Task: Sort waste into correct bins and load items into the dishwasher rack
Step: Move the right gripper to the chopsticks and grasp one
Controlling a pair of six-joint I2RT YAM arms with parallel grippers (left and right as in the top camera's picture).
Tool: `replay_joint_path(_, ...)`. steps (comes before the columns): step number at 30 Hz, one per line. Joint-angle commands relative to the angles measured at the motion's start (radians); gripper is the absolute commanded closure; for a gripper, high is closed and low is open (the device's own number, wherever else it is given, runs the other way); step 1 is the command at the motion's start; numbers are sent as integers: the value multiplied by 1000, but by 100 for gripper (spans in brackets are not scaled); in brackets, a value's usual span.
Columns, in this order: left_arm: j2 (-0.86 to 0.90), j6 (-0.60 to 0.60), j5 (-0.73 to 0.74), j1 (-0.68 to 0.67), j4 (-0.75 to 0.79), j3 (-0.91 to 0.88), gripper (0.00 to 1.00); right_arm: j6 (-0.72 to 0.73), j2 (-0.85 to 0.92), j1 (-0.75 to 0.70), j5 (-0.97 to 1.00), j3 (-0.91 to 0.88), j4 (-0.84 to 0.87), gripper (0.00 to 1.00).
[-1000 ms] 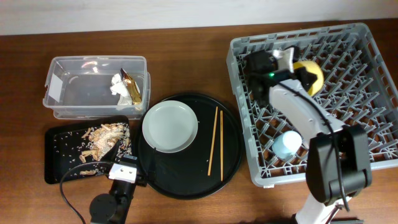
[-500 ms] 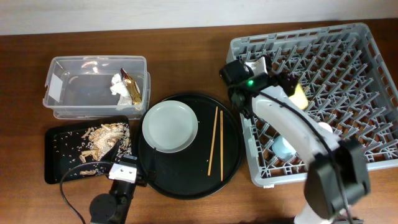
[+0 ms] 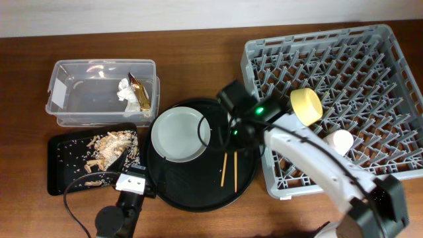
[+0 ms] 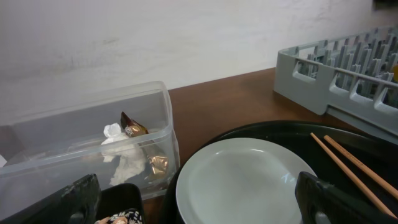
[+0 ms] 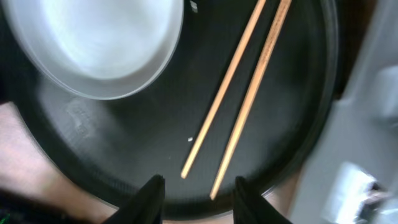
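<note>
My right gripper [image 3: 232, 137] is open and empty, hovering over the two wooden chopsticks [image 3: 229, 170] on the large round black tray [image 3: 178, 185]. In the right wrist view the chopsticks [image 5: 239, 99] lie just ahead of the open gripper [image 5: 198, 199], with the pale grey plate [image 5: 99, 43] to their left. The plate [image 3: 180, 134] sits on the round tray. The yellow bowl [image 3: 306, 106] and a small pale cup [image 3: 342, 140] are in the grey rack [image 3: 390, 59]. My left gripper [image 3: 132, 182] rests open by the front edge; in its own view [image 4: 199, 214] it faces the plate [image 4: 245, 180].
The clear tub [image 3: 73, 99] holds white tissue [image 3: 125, 92] and the gold-brown wrapper [image 3: 140, 89]. The shallow black tray [image 3: 63, 168] holds crumbly food scraps [image 3: 112, 142]. The rack's near wall [image 5: 373, 124] stands right of the chopsticks.
My right arm has swung out of the rack, left and back, to above the round tray. The yellow bowl stays in the rack. The left arm has not moved.
</note>
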Motion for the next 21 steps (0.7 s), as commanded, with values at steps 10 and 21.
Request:
replay_joint_path(10, -9, 16, 8, 5, -4, -3, 0, 175, 37, 14, -17, -328, 448, 71)
replay_joint_path(21, -9, 16, 8, 5, -4, -3, 1, 215, 177, 38, 20, -328, 511, 73)
